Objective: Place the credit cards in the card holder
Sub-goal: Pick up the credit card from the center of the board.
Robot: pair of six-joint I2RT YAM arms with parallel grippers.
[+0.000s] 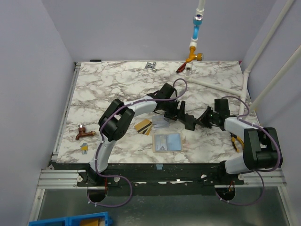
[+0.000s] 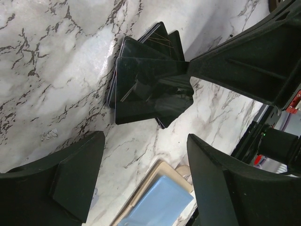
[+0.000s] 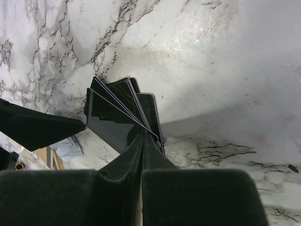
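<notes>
Credit cards [image 3: 115, 117] sit in a fanned stack, dark and glossy in both wrist views, pinched at one corner by the right gripper [image 3: 143, 137], fingers pressed together on them. Cannot tell whether the fan touches the marble table [image 1: 108, 80]. Left gripper [image 2: 146, 141] spread, nothing between its fingers, just beside the fan. Card holder [image 1: 168, 142] lies open and flat near the table's front edge; gold-tan cards [image 1: 143, 126] lie loose to its left

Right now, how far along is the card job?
Done: nothing clearly stowed; the card holder lies flat, showing a pale blue face. In hand: right hand pinches a fan of dark cards; left hand open, facing it. Left: gold cards on the table.
</notes>
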